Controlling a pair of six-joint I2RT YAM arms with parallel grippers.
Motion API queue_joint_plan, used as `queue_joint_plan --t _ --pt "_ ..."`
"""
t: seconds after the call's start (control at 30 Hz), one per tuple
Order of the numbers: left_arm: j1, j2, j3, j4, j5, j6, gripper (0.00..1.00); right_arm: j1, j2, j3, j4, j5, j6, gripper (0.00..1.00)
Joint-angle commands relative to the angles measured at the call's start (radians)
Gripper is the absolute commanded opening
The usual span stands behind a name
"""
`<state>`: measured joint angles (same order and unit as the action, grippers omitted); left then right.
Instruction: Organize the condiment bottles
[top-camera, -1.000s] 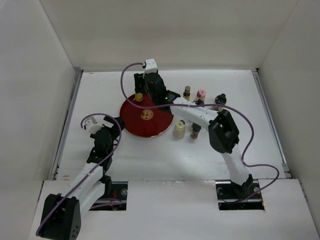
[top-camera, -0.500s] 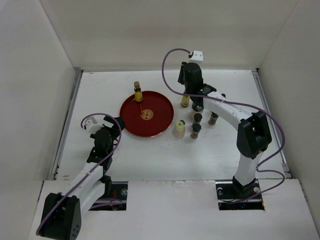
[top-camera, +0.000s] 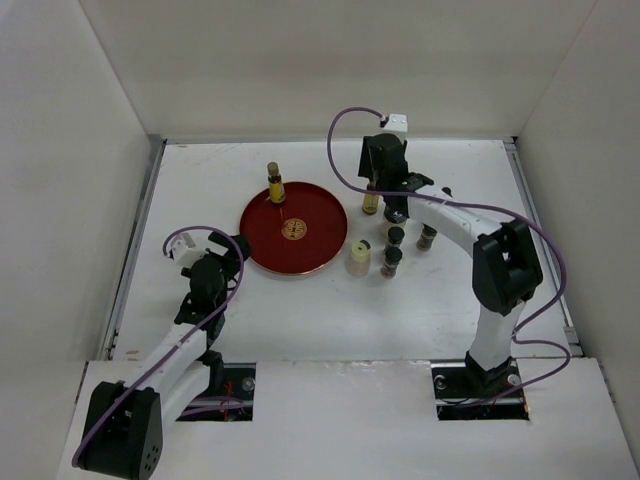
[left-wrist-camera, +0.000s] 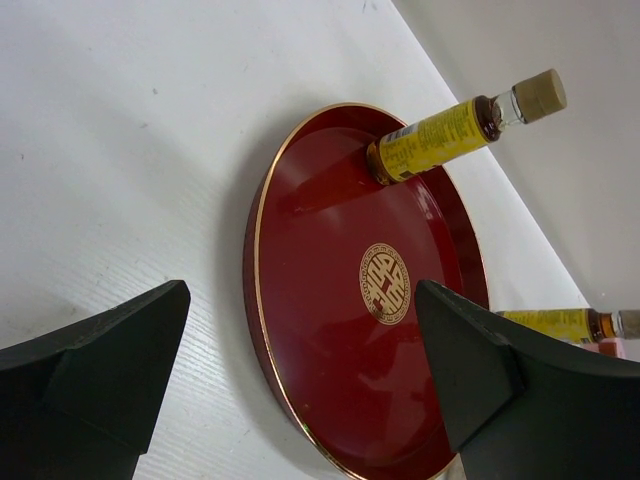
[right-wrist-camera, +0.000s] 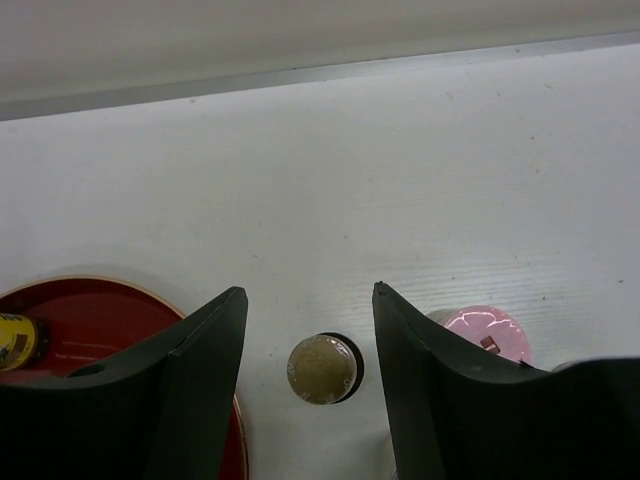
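Slim amber bottle (right-wrist-camera: 322, 368) stands upright directly between the fingers of the right pincer (right-wrist-camera: 308, 293), cork cap up, clear gap on both sides: jaws spread, nothing pinched. Can't tell how low the tips sit against its body. My read: small glass, light, rigid, smooth and a bit slippery, and tall and narrow enough that any side nudge would tip it. Take it on the labelled body below the neck, not on the cork, squeezing square and centred. Pink-capped bottle (right-wrist-camera: 485, 333) sits just outside the pincer's right finger, so little room that side. Dark-capped shakers (top-camera: 391, 260) and the cream-white bottle (top-camera: 358, 260) are behind the pincer, toward its base. Red tray (right-wrist-camera: 80, 300) lies off its left finger, with the other amber bottle (left-wrist-camera: 430, 140) upright at the tray's far rim. Left pincer (left-wrist-camera: 302, 290) is also spread and empty, aimed at the tray from the near side, not touching it. White table (top-camera: 300, 310) looks matte and flat with a faint grain. White walls (top-camera: 300, 70) on three sides, the far one close ahead of the right pincer, so I'd lift before swinging left.
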<state>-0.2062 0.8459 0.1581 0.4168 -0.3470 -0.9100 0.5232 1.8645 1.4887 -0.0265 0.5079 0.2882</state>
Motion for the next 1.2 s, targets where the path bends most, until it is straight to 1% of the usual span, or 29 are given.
queue_joint_plan --t 0.0,0.23,0.37,0.4,0.53,0.6,0.77,0.9,1.03,1.17 --pt "-0.005 0.007 -0.003 0.062 0.000 -0.009 1.00 0.001 0.021 -0.004 -0.010 -0.012 0.022 0.59" --pt "-0.003 0.015 -0.002 0.065 0.009 -0.010 1.00 0.004 0.019 -0.042 -0.016 -0.020 0.046 0.58" --pt "-0.009 0.008 -0.002 0.065 0.003 -0.010 1.00 0.005 0.012 -0.064 -0.015 -0.022 0.054 0.53" --pt "-0.009 0.013 -0.002 0.065 0.003 -0.010 1.00 0.005 0.015 -0.062 -0.016 -0.023 0.058 0.51" --pt "-0.012 0.015 0.000 0.065 0.005 -0.009 1.00 0.005 0.012 -0.065 -0.007 -0.032 0.062 0.35" --pt "-0.009 0.013 -0.002 0.065 0.005 -0.010 1.00 0.005 -0.004 -0.065 0.006 -0.029 0.065 0.30" --pt "-0.014 0.012 -0.002 0.066 0.003 -0.009 1.00 0.024 -0.079 -0.084 0.118 0.018 -0.003 0.27" --pt "-0.011 0.019 0.000 0.066 0.014 -0.012 1.00 0.060 -0.102 -0.033 0.157 0.031 -0.050 0.26" --pt "-0.011 0.025 0.000 0.071 0.008 -0.012 1.00 0.103 -0.024 0.066 0.168 0.020 -0.093 0.26" --pt "-0.012 0.019 0.000 0.071 0.005 -0.007 1.00 0.142 0.056 0.154 0.174 -0.003 -0.097 0.26"
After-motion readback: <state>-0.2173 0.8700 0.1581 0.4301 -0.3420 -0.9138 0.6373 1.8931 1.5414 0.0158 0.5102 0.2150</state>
